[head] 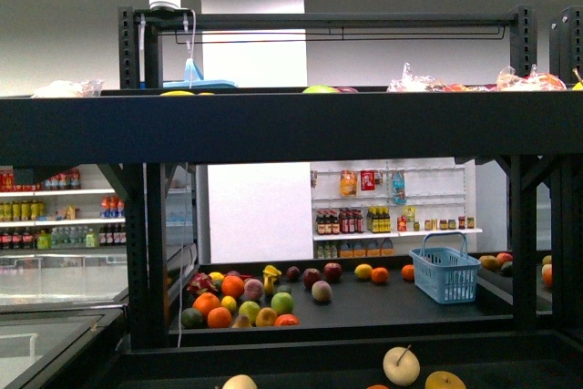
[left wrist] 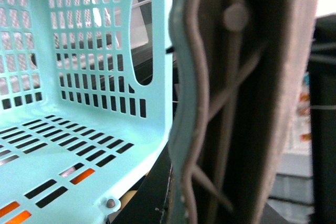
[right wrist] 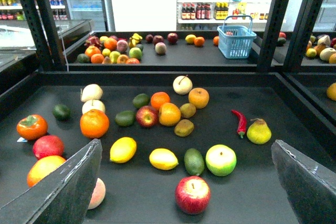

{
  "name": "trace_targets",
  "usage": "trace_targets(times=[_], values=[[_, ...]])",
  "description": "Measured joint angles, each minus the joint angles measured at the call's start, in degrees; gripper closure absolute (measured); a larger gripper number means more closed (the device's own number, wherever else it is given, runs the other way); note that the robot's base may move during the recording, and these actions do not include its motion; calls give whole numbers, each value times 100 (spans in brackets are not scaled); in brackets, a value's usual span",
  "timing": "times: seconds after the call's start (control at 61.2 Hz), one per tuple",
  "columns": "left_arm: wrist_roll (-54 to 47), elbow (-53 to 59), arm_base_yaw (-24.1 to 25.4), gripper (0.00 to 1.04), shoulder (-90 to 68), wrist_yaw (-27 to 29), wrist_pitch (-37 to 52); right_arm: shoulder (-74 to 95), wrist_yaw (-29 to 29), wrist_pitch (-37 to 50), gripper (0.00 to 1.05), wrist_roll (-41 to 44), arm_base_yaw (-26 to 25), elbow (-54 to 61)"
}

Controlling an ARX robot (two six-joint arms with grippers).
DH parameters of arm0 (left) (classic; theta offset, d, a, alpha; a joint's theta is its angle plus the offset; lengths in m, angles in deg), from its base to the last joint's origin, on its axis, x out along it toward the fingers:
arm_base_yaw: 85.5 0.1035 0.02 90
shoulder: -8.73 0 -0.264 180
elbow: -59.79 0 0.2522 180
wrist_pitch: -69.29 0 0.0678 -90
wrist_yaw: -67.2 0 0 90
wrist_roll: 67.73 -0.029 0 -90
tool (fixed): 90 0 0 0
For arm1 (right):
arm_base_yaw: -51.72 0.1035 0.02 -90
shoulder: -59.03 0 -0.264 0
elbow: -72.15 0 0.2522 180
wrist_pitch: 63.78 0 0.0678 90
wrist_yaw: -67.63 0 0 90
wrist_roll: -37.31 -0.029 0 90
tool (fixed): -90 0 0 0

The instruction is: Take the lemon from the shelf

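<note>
The big black metal-framed shelf [right wrist: 247,190] has a matt dark deck; the pale turquoise slotted plastic basket [left wrist: 105,148] looks smooth, with a faint sheen.

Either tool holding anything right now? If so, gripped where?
Right tool is open above the shelf, holding nothing. Left tool sits tight against a teal basket; whether it grips it, or where, cannot be told.

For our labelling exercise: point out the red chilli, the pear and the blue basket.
red chilli [right wrist: 241,123]: right wrist view, mid-body.
pear [right wrist: 259,132]: right wrist view, its belly.
blue basket [right wrist: 236,46]: right wrist view, front wall.
</note>
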Motion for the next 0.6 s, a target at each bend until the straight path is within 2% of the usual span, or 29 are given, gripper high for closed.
trace_targets(times=[0.311,0.605], values=[[-914,942,-555,91,1082,-59,-269,0,0,0,7,0,0,0],[-1617,1738,-2120,91,2323,-518,-756,0,0,0,7,2,0,0]])
